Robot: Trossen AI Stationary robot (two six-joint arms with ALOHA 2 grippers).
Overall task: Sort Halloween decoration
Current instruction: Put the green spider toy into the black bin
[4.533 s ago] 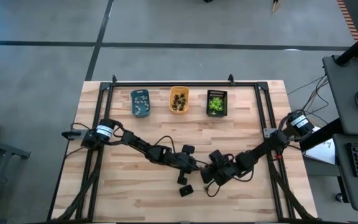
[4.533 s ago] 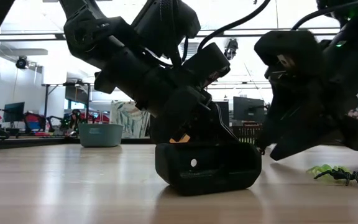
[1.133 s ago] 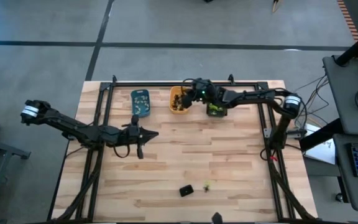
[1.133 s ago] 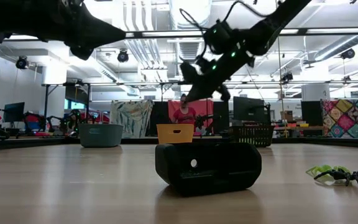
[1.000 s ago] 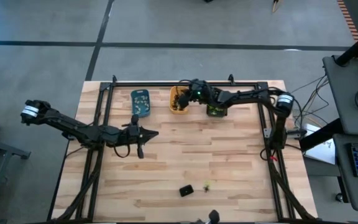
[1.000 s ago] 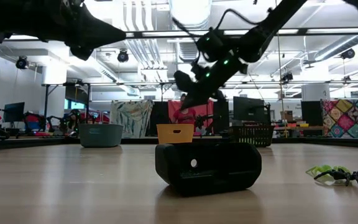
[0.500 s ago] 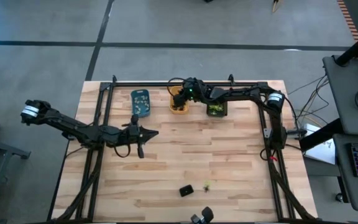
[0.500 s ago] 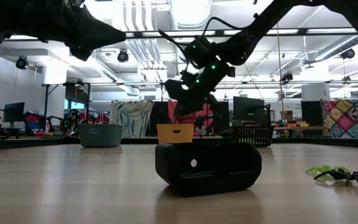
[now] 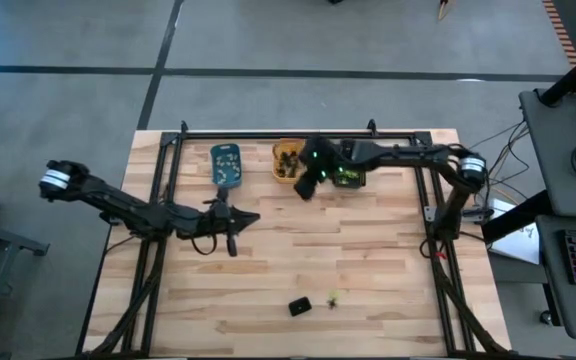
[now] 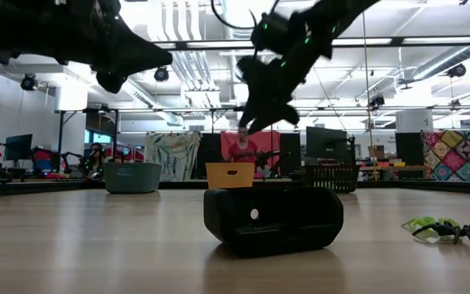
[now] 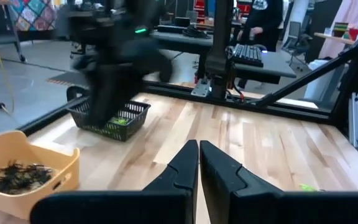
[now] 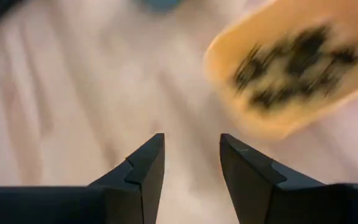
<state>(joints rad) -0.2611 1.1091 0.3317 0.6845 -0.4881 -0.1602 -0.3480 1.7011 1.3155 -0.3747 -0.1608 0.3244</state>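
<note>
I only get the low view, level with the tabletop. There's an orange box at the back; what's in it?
Observer: The orange tray holds a heap of black spider figures.
Operator: And the dark arm high above it, is it carrying one?
Observer: No. The right tool is open and empty, over bare wood beside that tray.
Operator: What about the other arm?
Observer: The left tool is shut with nothing in it, out over the table in front of the blue tray.
</note>
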